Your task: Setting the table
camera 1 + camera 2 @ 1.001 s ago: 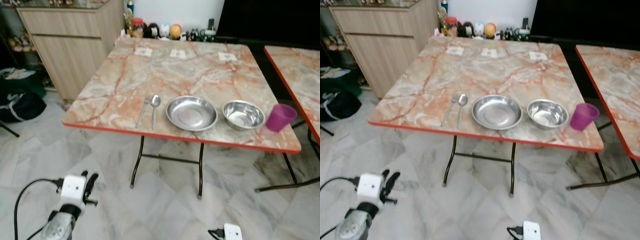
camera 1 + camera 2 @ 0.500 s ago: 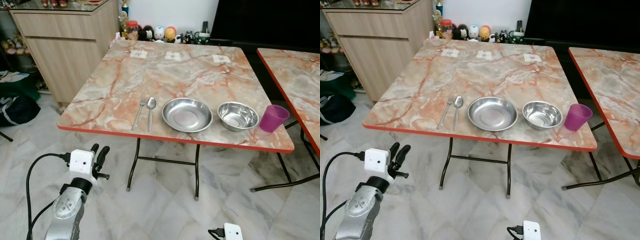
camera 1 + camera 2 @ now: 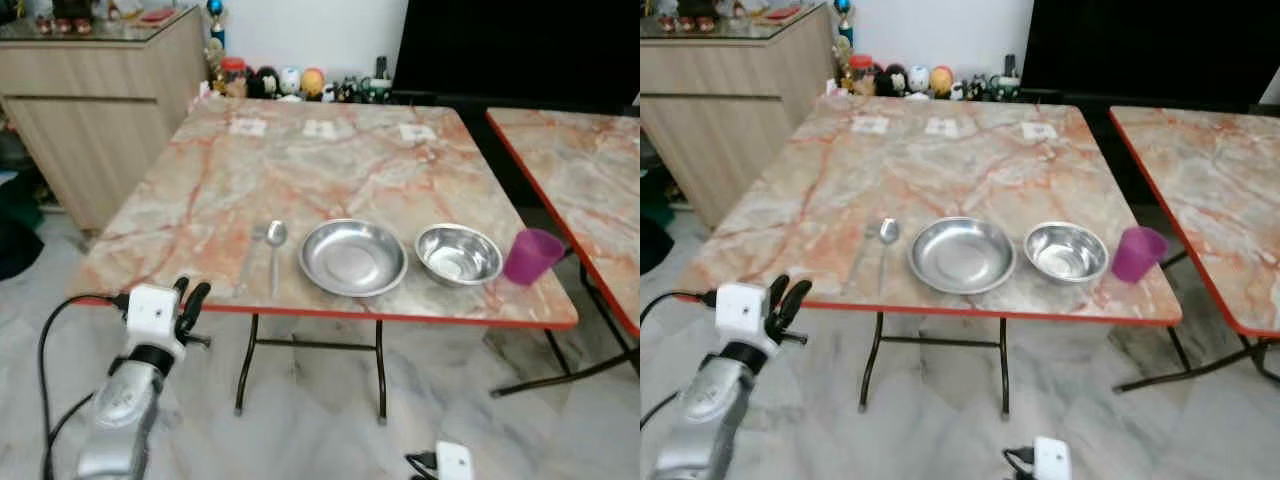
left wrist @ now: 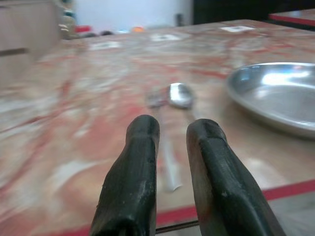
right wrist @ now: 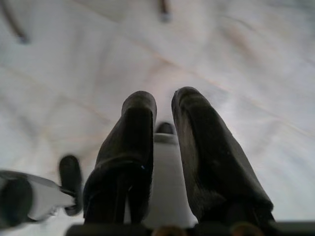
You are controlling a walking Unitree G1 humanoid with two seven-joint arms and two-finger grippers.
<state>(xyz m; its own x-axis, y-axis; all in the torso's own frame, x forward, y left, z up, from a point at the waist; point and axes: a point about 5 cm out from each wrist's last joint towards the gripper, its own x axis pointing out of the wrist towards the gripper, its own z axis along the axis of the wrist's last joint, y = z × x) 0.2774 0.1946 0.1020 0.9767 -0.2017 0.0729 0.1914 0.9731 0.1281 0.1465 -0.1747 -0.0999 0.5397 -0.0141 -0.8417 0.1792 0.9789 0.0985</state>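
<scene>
On the marbled table (image 3: 330,170), near its red front edge, lie a spoon (image 3: 276,236) and a fork (image 3: 258,234) side by side. To their right stand a shallow steel plate (image 3: 352,256), a steel bowl (image 3: 458,253) and a purple cup (image 3: 531,256). My left gripper (image 3: 190,299) is raised just before the table's front edge, left of the cutlery, fingers shut and empty. In the left wrist view the spoon (image 4: 179,95) and plate (image 4: 280,93) lie ahead of the fingertips (image 4: 142,129). My right gripper (image 5: 163,105) hangs low, shut, pointing at the floor.
A wooden cabinet (image 3: 90,110) stands at the back left. A second marbled table (image 3: 580,170) is close on the right. Jars and figurines (image 3: 290,82) line the far edge, with paper cards (image 3: 320,128) before them. Folding table legs (image 3: 380,370) stand on the marble floor.
The camera has moved closer and to the right. My left arm has risen a little, to just above the height of the table's front edge. The tableware has not moved.
</scene>
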